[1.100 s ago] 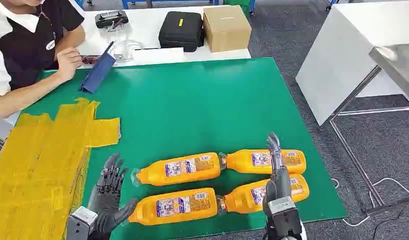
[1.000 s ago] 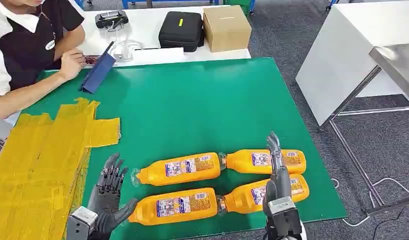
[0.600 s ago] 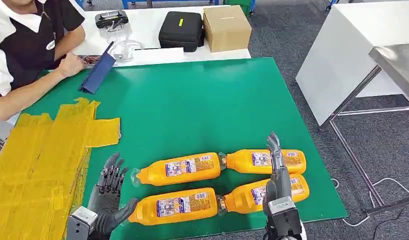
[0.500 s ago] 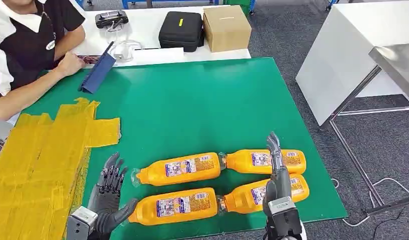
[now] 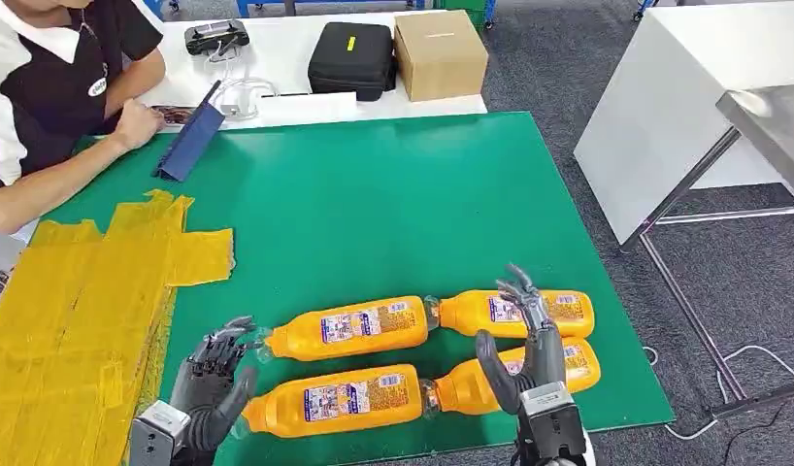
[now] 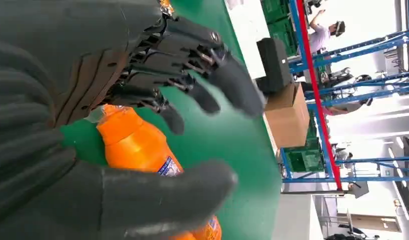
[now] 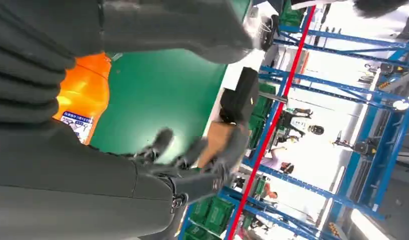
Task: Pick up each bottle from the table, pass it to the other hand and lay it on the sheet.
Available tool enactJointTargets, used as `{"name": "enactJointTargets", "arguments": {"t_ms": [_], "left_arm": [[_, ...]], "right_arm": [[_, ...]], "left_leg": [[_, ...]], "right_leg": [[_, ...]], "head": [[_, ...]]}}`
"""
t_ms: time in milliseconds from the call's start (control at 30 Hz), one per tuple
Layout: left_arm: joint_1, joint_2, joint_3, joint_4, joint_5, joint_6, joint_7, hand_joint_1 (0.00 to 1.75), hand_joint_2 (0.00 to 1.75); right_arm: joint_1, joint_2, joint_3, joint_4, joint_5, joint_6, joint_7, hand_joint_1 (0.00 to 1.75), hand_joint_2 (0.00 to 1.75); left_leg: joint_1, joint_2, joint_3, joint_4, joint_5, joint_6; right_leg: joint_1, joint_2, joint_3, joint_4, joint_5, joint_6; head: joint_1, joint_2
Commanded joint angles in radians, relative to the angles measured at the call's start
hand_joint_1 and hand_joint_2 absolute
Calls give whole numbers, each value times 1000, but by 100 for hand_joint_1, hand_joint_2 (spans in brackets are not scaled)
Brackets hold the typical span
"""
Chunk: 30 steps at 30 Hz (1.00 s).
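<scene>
Several orange bottles lie on the green table [image 5: 374,204] near its front edge, in two rows. My left hand [image 5: 212,377] is at the left end of the rows, by the far-left bottle [image 5: 349,327] and the near-left bottle [image 5: 330,398]. Its fingers curl toward the far-left bottle's cap and hold nothing. The left wrist view shows an orange bottle [image 6: 135,145] between thumb and spread fingers. My right hand [image 5: 525,340] hovers over the near-right bottle [image 5: 578,361], fingers bent above the far-right bottle [image 5: 568,311], thumb out, holding nothing. The yellow sheet [image 5: 73,311] lies at the left.
A person sits at the far left with a forearm on the table corner, beside a blue folder [image 5: 191,139]. Behind the green table stand a black case [image 5: 351,58] and a cardboard box [image 5: 440,53]. A white table [image 5: 665,126] stands to the right.
Both hands have bent their fingers from straight to curled. The right thumb has swung out to the left, and the left fingers have turned toward the bottle cap. The bottles have not moved.
</scene>
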Motion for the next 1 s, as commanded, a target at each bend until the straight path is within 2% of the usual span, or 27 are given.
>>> {"name": "enactJointTargets", "arguments": {"t_ms": [33, 167, 200, 267, 367, 567, 633, 667, 700, 733, 767, 800, 833, 867, 933, 967, 1000], "left_arm": [[-151, -38, 39, 32, -71, 257, -169, 175, 175], [-151, -38, 39, 32, -71, 257, -169, 175, 175], [-193, -30, 24, 34, -76, 254, -143, 175, 175], [-229, -22, -2, 44, -89, 255, -127, 175, 175], [-246, -10, -12, 58, -75, 272, -132, 175, 175], [-248, -3, -8, 54, -72, 274, -132, 175, 175], [-273, 20, -26, 36, -82, 294, -161, 175, 175], [-281, 22, -25, 23, -85, 297, -158, 175, 175], [-291, 23, -24, 9, -81, 295, -158, 175, 175], [-294, 23, -23, 1, -79, 294, -154, 175, 175], [-294, 23, -23, 1, -79, 294, -154, 175, 175], [-296, 20, -21, -4, -80, 298, -154, 115, 175], [-295, 12, -17, -3, -69, 299, -151, 0, 175], [-295, 9, -18, 2, -66, 300, -150, 0, 175], [-288, 1, -12, 18, -57, 308, -145, 0, 175], [-286, 2, -10, 23, -57, 307, -145, 0, 175], [-279, 1, 0, 28, -56, 308, -147, 0, 175]], "right_arm": [[-176, 119, 81, 136, -69, -17, -185, 169, 175], [-176, 119, 81, 136, -69, -17, -185, 157, 175], [-225, 120, 117, 168, -50, -77, -151, 166, 175], [-275, 91, 147, 188, -81, -113, -120, 173, 175], [-302, 53, 148, 152, -87, -123, -137, 169, 175], [-301, 49, 148, 128, -87, -123, -131, 168, 175], [-330, 29, 170, 96, -77, -139, -147, 166, 175], [-339, 27, 174, 82, -76, -139, -144, 157, 175], [-350, 23, 181, 66, -69, -138, -137, 157, 175], [-354, 22, 183, 57, -62, -139, -127, 136, 175], [-354, 22, 183, 57, -62, -139, -127, 82, 175], [-359, 21, 190, 53, -48, -143, -119, 0, 175], [-362, 21, 192, 59, -21, -162, -105, 0, 175], [-365, 20, 194, 69, -13, -166, -101, 0, 175], [-398, -19, 220, 131, 73, -130, 24, 0, 175], [-411, -25, 220, 163, 81, -126, 25, 0, 175], [-459, -56, 245, 241, 179, -62, 148, 0, 175]], "left_leg": [[0, -1, 4, -1, -1, -1], [1, -2, 6, -1, -2, -1], [1, 1, 3, 1, -1, -2], [1, 2, 0, 1, 1, -1], [2, 0, 3, -1, 3, -3], [3, 0, 5, -1, 3, -2], [3, -1, 8, 0, 1, -2], [3, -1, 3, 0, 3, -2], [3, -2, 6, 1, 1, -2], [2, -1, 2, 1, 2, -2], [3, -1, 4, 2, 1, -2], [3, -1, 1, 1, 2, -2], [2, 0, 0, 0, 3, -2], [3, -1, 2, 1, 2, -2], [3, -1, 4, 1, 1, -2], [3, 0, 2, 0, 3, -2], [3, 0, 5, 0, 2, -2]], "right_leg": [[0, 0, 4, -1, -1, -1], [1, 0, 6, -1, -2, -2], [1, 2, 2, 0, 0, -2], [1, 3, 0, 0, 2, -2], [2, 2, 2, 0, 3, -4], [3, 1, 4, 0, 2, -4], [3, 0, 8, 0, 1, -5], [3, -1, 4, 0, 2, -4], [3, -1, 6, 1, 1, -5], [2, 0, 2, 2, 2, -4], [3, 0, 4, 3, 1, -5], [3, 0, 2, 2, 2, -4], [2, 0, 0, 1, 3, -4], [3, 0, 2, 1, 2, -4], [3, 0, 4, 1, 1, -5], [3, 0, 2, 0, 3, -4], [3, 1, 5, 0, 2, -4]], "head": [[0, 0], [0, 0], [0, 0], [0, 0], [0, 0], [0, 0], [0, 0], [0, 0], [0, 0], [0, 0], [0, 0], [0, 0], [0, 0], [0, 0], [0, 0], [0, 0], [0, 0]]}}
